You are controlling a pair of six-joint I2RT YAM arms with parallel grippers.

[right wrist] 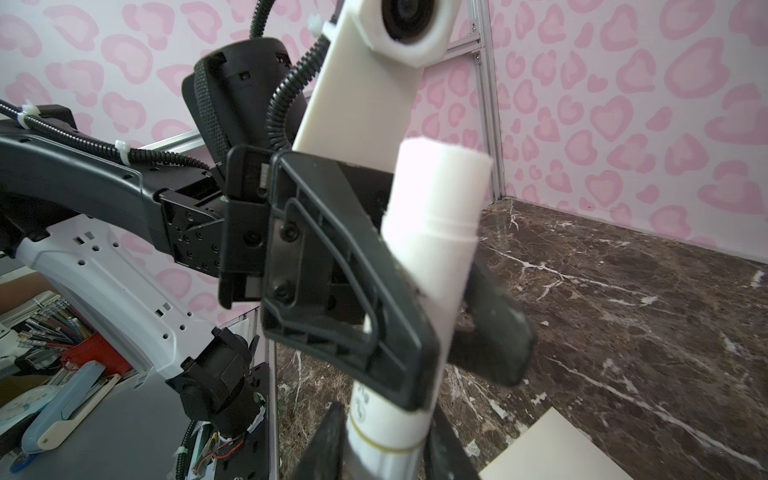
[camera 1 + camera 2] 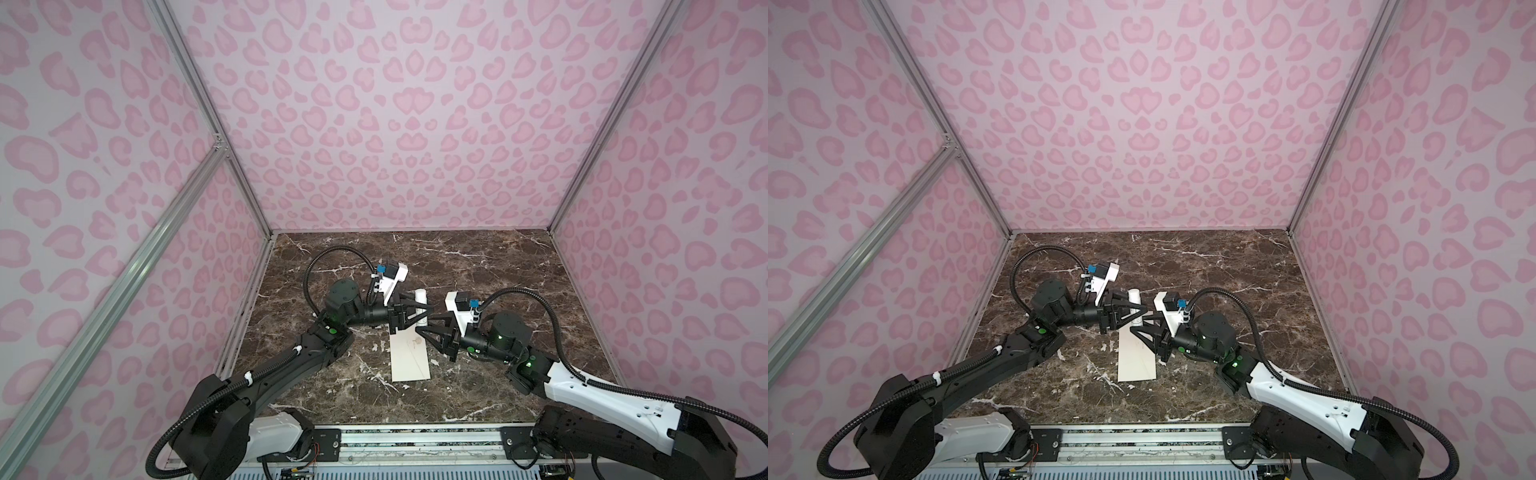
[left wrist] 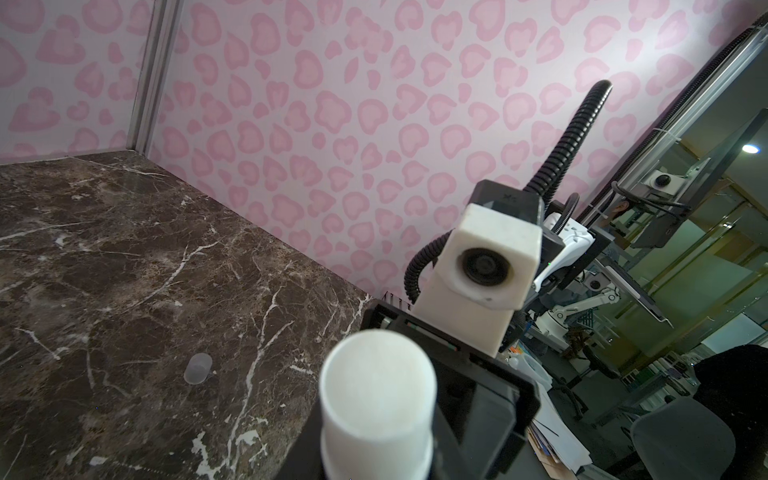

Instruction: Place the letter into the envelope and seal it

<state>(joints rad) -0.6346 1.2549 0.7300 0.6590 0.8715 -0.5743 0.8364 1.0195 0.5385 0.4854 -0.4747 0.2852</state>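
**Stick held over the envelope's far end, both grippers crowded there**

The marble surface (image 2: 478, 270) gives me wide bare room beyond the envelope (image 2: 411, 361) and to its right. There is a narrower strip on its left before the wall frame. The envelope lies flat near the middle, long edges running away from the arm bases. Its near short edge is fully clear, and its far end is covered by the two grippers.

My left gripper (image 2: 426, 311) reaches in from the envelope's left and is clamped across a white stick (image 1: 436, 216) at about mid-length. My right gripper (image 2: 424, 326) comes in from the envelope's right. Its narrowed jaws sit on either side of the stick's lower end, but I cannot tell whether they actually pinch it.

The stick tilts, with its upper end pointing past the envelope's far edge. Its lower end is held clear of the paper.

A small clear cap (image 3: 198, 368) lies on bare marble, apart from the envelope.
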